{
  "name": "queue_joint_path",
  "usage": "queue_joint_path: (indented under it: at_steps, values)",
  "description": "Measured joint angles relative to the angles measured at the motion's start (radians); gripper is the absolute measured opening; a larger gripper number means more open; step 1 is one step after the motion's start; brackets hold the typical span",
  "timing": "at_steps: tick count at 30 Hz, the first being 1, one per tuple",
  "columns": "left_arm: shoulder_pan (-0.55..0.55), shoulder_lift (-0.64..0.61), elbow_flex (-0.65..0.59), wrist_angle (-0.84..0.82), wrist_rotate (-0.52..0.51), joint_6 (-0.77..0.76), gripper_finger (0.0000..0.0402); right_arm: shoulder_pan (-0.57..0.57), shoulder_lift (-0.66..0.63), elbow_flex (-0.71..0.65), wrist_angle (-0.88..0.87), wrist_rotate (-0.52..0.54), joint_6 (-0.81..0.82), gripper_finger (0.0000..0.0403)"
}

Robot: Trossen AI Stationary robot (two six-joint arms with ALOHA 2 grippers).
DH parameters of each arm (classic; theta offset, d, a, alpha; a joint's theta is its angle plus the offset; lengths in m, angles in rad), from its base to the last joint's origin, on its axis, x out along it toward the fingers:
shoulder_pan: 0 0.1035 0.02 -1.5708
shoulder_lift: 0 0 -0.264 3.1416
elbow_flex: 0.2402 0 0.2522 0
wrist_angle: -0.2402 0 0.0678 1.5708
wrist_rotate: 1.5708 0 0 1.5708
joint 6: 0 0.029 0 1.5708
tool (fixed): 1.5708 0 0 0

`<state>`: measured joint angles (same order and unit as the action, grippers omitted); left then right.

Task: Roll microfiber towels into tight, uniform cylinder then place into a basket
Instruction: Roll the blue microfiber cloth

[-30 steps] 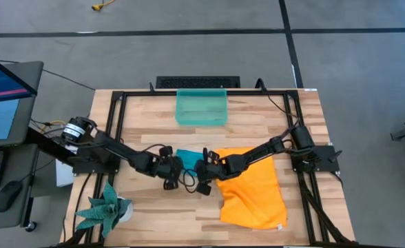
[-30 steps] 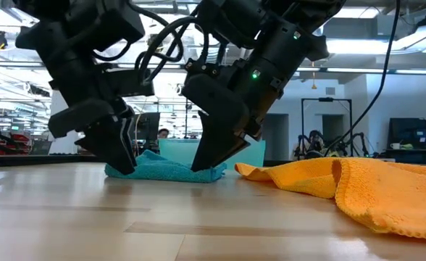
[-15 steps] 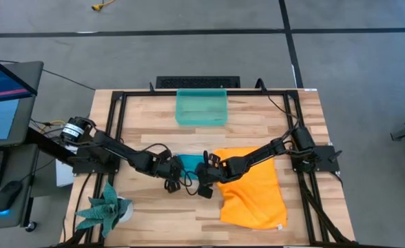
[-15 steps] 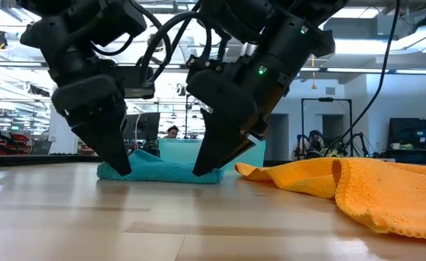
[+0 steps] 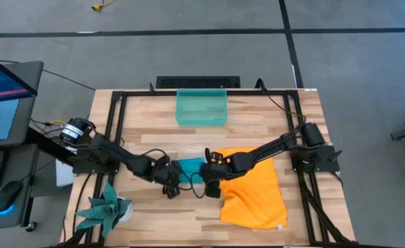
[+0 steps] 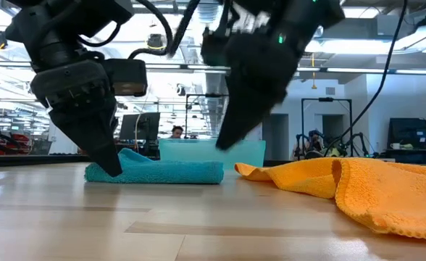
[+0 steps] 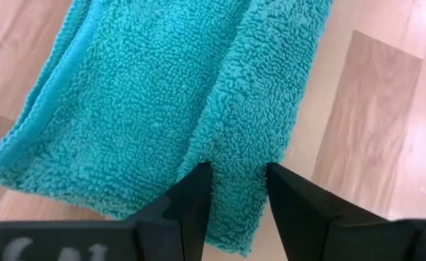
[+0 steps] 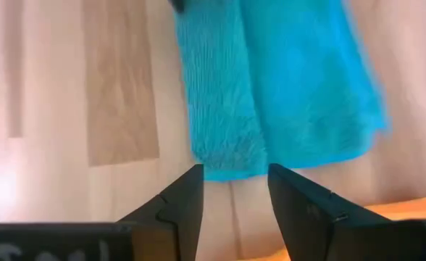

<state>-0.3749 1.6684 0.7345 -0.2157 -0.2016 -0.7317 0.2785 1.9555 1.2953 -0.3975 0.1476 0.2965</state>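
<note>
The teal-blue towel (image 5: pixel 191 167) lies partly rolled on the table's middle, in front of the basket (image 5: pixel 201 107); it also shows in the low view (image 6: pixel 162 172). My left gripper (image 5: pixel 169 182) stands at its left end, shut on it. My right gripper (image 5: pixel 211 183) is open and empty, raised a little above the towel's right end (image 6: pixel 213 172); the right wrist view shows the towel (image 8: pixel 271 94) ahead of its fingers. The orange towel (image 5: pixel 254 187) lies rumpled at the right, flat on the table. My left gripper pinches a raised fold of the teal towel (image 7: pixel 235 170) between its two fingers, near the towel's left end. The fingers (image 6: pixel 111 163) come from above, slanting down. The towel rests on the table along its whole length, slack.
A green spiky plant (image 5: pixel 106 207) stands at the near left corner. A black metal frame (image 5: pixel 116 103) runs around the table top. The orange towel's thick fold (image 6: pixel 387 196) lies close to the right of the teal one.
My right gripper has come off the teal towel's right end and risen clear of it. My left gripper has gone toward the table's near-left, drawing the towel's left end with it; the towel now lies longer and lower on the table.
</note>
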Motion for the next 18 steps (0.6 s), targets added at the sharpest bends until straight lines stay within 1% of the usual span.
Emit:
queue_joint_path:
  at_steps: [3, 7, 10, 13, 16, 18]
  values:
    - [-0.010, 0.001, -0.001, 0.001, -0.022, -0.008, 0.0132, 0.020, -0.034, 0.003, 0.011, 0.007, -0.071, 0.0178]
    - [-0.011, 0.001, -0.001, 0.002, -0.026, -0.018, 0.0132, 0.072, -0.036, 0.003, 0.088, 0.009, -0.223, 0.0176]
    - [-0.011, 0.001, -0.001, 0.002, -0.027, -0.018, 0.0132, 0.110, 0.003, 0.007, 0.152, 0.013, -0.332, 0.0176]
    - [-0.011, 0.001, -0.001, 0.002, -0.027, -0.018, 0.0132, 0.138, 0.056, 0.003, 0.167, 0.015, -0.408, 0.0178]
    - [-0.011, 0.001, -0.001, 0.003, -0.028, -0.013, 0.0132, 0.151, 0.091, 0.003, 0.169, 0.016, -0.449, 0.0176]
    - [-0.011, 0.002, -0.001, 0.003, -0.029, -0.011, 0.0132, 0.152, 0.112, 0.005, 0.173, 0.037, -0.453, 0.0173]
